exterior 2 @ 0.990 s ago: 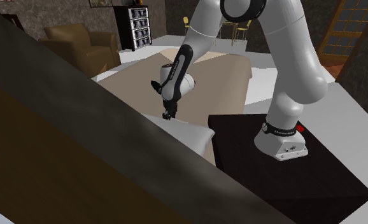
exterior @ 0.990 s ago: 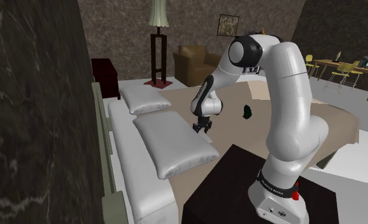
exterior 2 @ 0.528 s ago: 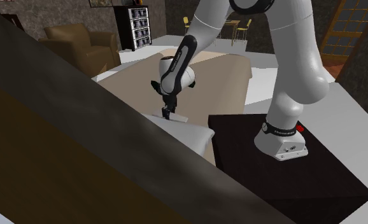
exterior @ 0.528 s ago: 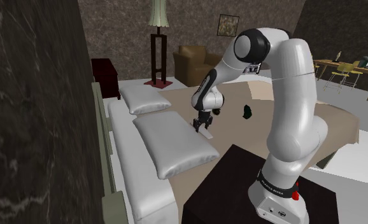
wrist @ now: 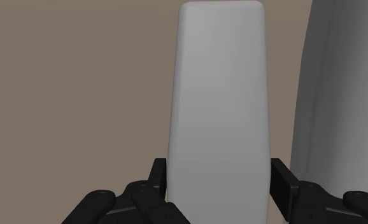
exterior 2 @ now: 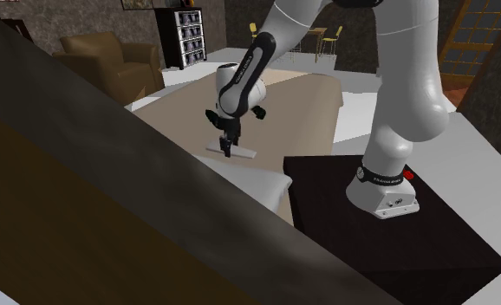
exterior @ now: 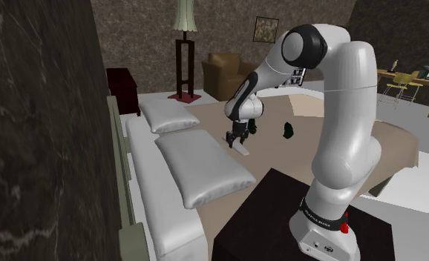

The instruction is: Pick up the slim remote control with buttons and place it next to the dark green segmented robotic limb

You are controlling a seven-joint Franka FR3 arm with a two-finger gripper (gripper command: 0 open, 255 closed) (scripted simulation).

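Pale grey and quite plain, with no buttons drawn on the face that shows, the remote control (wrist: 219,95) stands between the two black fingers (wrist: 158,181). They are closed narrow on its long sides near its middle, so the gripper (exterior 2: 227,149) has it in hand. In the second exterior view the remote control lies level under the gripper and looks to hang just clear of the tan bedspread (exterior: 276,157), though I cannot be sure that it is quite off the cloth.

By my reading the pick is done and the carry is the step in hand. In the shoulder view the dark green segmented limb (exterior: 286,131) sits on the bed at about 3 o'clock from the gripper, apart from it. The large white pillow (exterior: 202,167) lies at about 7 o'clock, away from the likely path.

The next move calls for a short level run toward 3 o'clock and a stop short of the limb. Then comes a gentle lowering until the remote control rests flat on the bedspread just beside the limb, and only then should the fingers part. The grip is near the middle, with the remote control sticking out on both sides of the fingers.

As for containers, the one thing with compartments is the shelf unit (exterior 2: 185,35) at 11 o'clock in the second exterior view. What its compartments hold is too small to tell.
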